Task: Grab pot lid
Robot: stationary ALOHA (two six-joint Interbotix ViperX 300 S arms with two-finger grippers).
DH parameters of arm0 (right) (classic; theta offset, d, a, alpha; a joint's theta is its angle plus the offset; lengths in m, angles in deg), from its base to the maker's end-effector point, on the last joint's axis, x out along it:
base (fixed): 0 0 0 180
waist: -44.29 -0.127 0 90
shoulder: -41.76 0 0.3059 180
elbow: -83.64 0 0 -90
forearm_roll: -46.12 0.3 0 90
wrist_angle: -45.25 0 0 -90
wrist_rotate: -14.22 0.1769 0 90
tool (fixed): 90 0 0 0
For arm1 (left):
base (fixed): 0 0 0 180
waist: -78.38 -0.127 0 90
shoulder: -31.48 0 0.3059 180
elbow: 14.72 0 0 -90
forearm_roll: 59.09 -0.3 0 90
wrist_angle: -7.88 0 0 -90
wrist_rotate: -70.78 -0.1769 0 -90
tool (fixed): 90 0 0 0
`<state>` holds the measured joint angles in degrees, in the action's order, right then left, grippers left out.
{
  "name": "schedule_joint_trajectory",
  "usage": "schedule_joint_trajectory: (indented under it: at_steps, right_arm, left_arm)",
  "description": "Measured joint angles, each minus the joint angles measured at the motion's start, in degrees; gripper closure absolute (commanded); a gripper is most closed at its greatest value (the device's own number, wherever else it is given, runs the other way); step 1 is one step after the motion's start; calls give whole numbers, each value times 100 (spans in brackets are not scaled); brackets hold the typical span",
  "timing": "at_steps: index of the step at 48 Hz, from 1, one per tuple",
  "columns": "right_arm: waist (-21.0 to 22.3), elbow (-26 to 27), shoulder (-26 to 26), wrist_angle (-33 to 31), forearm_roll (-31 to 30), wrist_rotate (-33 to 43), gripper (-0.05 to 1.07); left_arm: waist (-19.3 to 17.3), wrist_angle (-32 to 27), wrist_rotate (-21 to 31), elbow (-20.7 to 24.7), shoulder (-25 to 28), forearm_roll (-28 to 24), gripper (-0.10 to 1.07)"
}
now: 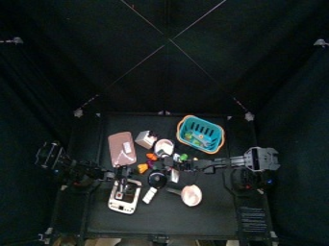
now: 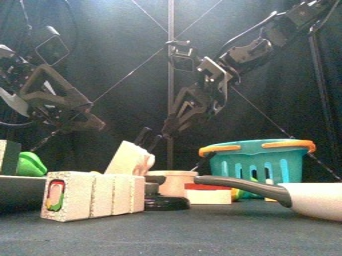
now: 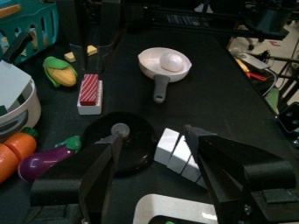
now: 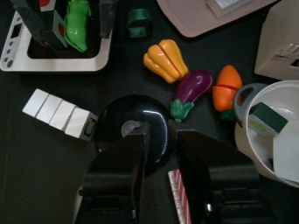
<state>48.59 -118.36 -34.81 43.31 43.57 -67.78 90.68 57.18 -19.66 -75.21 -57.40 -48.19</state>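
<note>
Grippers both spread: left gripper [image 3: 155,157] angled down over pot lid [image 3: 121,140], right gripper [image 4: 159,168] above it.

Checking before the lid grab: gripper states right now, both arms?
Left gripper: fingers open, empty, hovering over the black pot lid.
Right gripper: fingers open, empty, also above the lid.

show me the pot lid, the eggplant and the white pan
pot lid [image 4: 138,128], right wrist view, on its dark dome
eggplant [image 4: 191,89], right wrist view, on its purple body
white pan [image 3: 165,61], left wrist view, on its bowl
</note>
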Motion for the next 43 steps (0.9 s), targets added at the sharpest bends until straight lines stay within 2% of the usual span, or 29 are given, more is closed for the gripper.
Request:
schedule_joint_trajectory:
  at_steps: [22, 43]
  right_arm:
    - [-246, 308, 694, 0, 9, 0, 12]
    - [-483, 606, 1090, -343, -264, -9, 12]
  left_arm:
    - [18, 0, 0, -9, 18, 0, 4]
    - [18, 0, 9, -18, 79, 9, 4]
